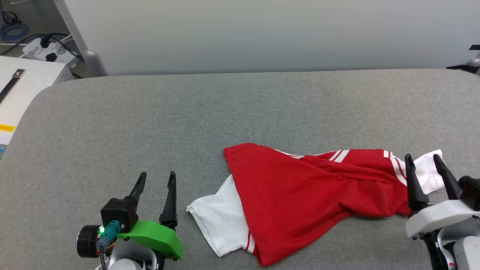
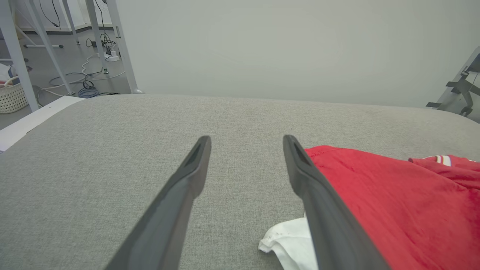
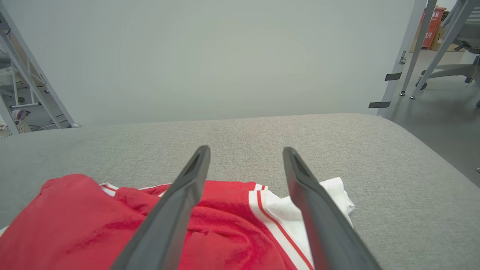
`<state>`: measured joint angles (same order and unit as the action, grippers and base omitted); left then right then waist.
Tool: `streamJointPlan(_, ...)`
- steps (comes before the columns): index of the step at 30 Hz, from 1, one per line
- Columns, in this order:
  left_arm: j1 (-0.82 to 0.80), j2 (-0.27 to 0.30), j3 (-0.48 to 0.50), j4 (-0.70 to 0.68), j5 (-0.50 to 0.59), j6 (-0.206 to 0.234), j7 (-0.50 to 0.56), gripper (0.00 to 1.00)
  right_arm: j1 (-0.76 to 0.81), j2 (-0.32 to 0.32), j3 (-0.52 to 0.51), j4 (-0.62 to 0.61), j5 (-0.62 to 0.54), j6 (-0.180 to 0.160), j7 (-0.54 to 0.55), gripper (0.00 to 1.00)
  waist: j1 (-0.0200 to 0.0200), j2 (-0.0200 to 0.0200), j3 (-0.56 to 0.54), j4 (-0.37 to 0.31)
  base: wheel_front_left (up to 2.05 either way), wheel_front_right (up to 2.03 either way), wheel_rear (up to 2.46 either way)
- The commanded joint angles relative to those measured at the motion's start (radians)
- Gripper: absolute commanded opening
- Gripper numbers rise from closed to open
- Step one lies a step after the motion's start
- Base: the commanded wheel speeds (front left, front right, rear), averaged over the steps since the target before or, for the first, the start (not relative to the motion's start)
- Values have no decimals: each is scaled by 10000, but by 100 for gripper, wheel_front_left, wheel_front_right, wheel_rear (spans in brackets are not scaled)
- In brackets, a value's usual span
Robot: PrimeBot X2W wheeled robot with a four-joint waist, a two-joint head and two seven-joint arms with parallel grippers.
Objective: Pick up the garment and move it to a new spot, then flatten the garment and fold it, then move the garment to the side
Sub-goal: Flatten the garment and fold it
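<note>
The left gripper (image 1: 158, 174) is showing two long, dark, tapered fingers (image 1: 169, 202) on a black block (image 1: 119, 213), with a bright green cover (image 1: 153, 234) below. A teal connector (image 1: 110, 229) is glowing green beside a black round housing (image 1: 87, 241), and a dark cable (image 1: 102, 258) is trailing from it. The right gripper (image 1: 422, 156) is showing matching fingers on a white shell (image 1: 437, 217).

You've got a grey fabric counter (image 1: 150, 112) with a pale partition (image 1: 262, 33) behind it. Far left: power strip (image 1: 48, 52), blue cable coil (image 1: 13, 32), white cabinet (image 1: 33, 80). Woven basket (image 2: 13, 99) on the floor beside metal legs (image 2: 17, 63).
</note>
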<state>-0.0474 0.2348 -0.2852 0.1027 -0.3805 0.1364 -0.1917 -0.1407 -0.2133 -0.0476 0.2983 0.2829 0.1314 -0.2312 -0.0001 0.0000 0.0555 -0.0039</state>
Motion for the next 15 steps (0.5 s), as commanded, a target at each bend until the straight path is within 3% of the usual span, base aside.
streamJointPlan(1,67,109,47,-48,-116,47,52,100,333,102,80,-466,-109,-7,136,100,1,0,-93,-125,0,0,0)
streamJointPlan(9,43,250,8,-92,-234,111,613,100,1765,658,265,-2782,-400,-7,1072,100,1,0,-108,-387,0,0,0)
streamJointPlan(15,-1073,132,-329,168,-720,-321,2113,100,2067,846,153,-3761,-436,-7,1544,100,1,0,373,-558,0,0,0)
